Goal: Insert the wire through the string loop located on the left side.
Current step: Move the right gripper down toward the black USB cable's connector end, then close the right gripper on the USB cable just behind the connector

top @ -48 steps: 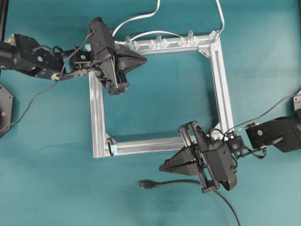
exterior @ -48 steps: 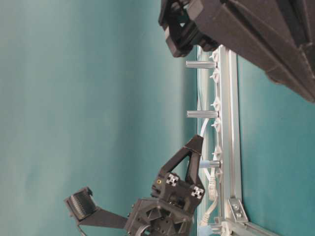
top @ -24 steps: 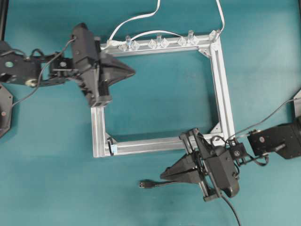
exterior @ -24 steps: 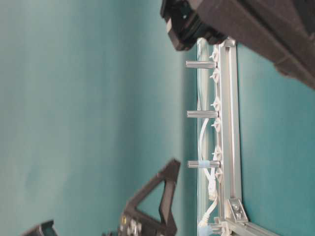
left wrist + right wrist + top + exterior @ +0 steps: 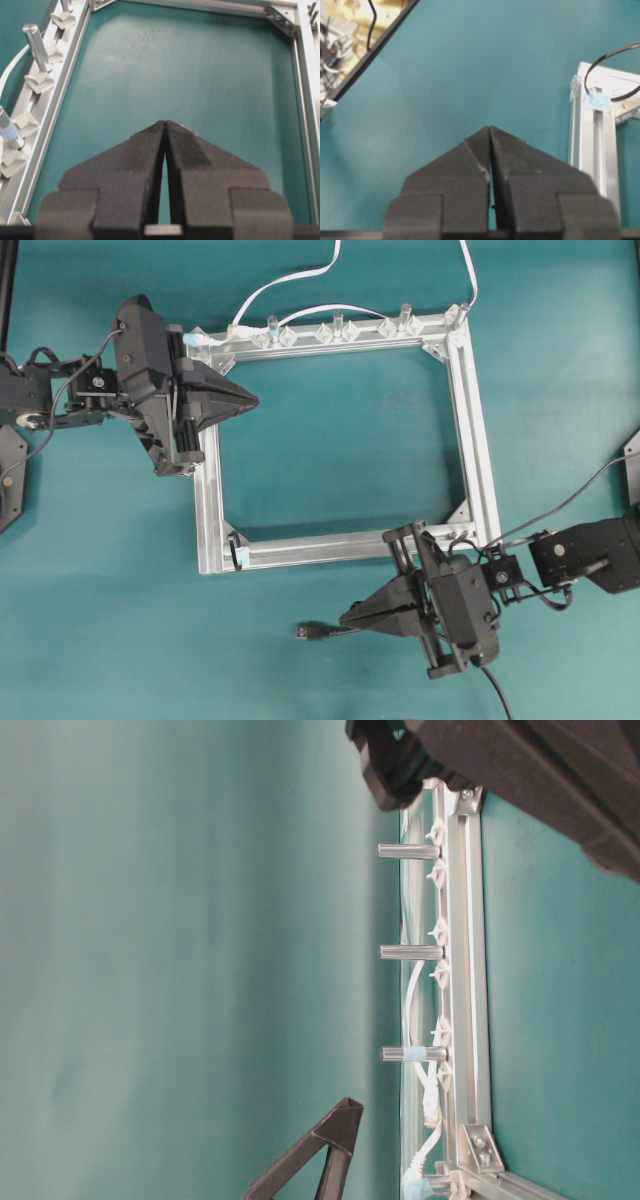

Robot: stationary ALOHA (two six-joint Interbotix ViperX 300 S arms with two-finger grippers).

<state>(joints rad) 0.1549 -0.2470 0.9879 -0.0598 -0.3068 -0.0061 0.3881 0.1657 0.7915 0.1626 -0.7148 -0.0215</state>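
Both claws look pinched tight and empty to me: left claw [image 5: 252, 400], right claw [image 5: 345, 618] over teal tabletop [image 5: 340, 450], wire [image 5: 312, 631] just beyond its tips.

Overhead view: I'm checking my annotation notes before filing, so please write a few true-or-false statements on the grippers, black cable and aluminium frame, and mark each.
1. The left gripper is shut and holds nothing. True.
2. The thin black cable's plug lies inside the square aluminium frame. False: it lies on the teal table outside the frame's near bar.
3. The right gripper is shut, its tip close to the plug. True.
4. The tiny dark string loop sits at the frame's far right corner. False: it sits at the near left corner.
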